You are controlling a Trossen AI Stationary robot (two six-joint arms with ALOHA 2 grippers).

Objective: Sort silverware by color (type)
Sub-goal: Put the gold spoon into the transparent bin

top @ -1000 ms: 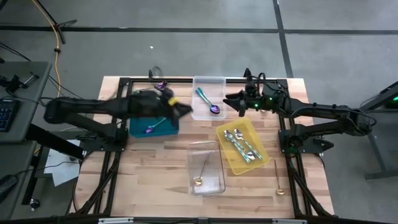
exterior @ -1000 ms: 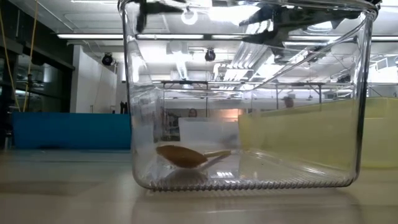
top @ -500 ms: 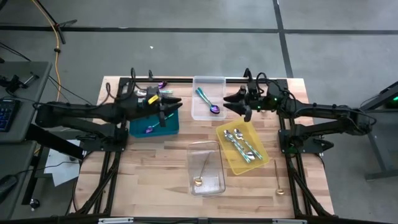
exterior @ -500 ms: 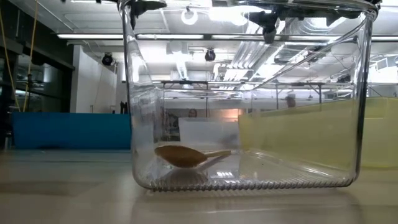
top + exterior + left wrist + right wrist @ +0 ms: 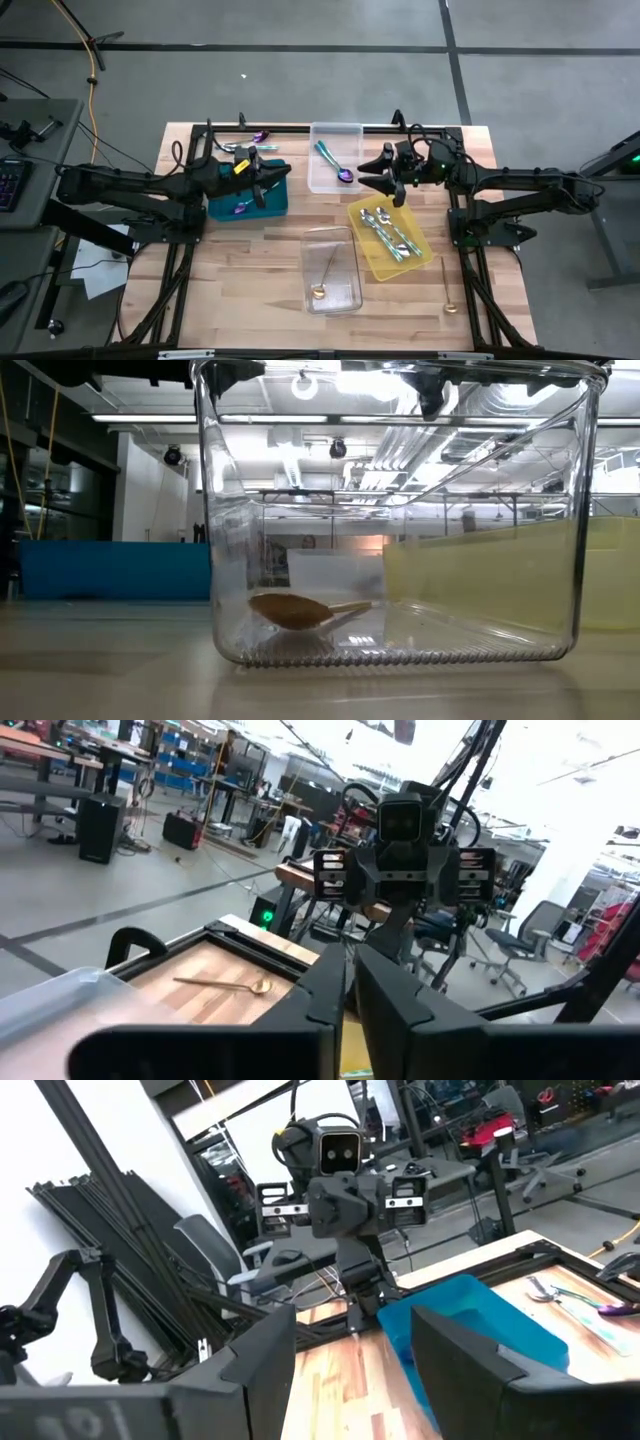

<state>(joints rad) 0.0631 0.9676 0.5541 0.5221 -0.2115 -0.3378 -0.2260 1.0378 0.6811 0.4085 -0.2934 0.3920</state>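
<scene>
Two hands hover over the bench: the left hand (image 5: 268,183) above the teal tray (image 5: 275,203), clenched on nothing I can see, and the right hand (image 5: 385,172) half open, empty, between the frosted tray (image 5: 336,130) and the yellow tray (image 5: 360,212). Silverware is scattered: a purple spoon (image 5: 241,207) in teal, silver pieces (image 5: 385,230) in yellow, a gold spoon (image 5: 300,610) in the clear tray (image 5: 345,270), another gold spoon (image 5: 448,290) loose on the wood near the right edge. These look light, stiff and slippery; pinching mid-handle seems safest. Slatted wooden bench (image 5: 250,270); grey concrete floor around.
</scene>
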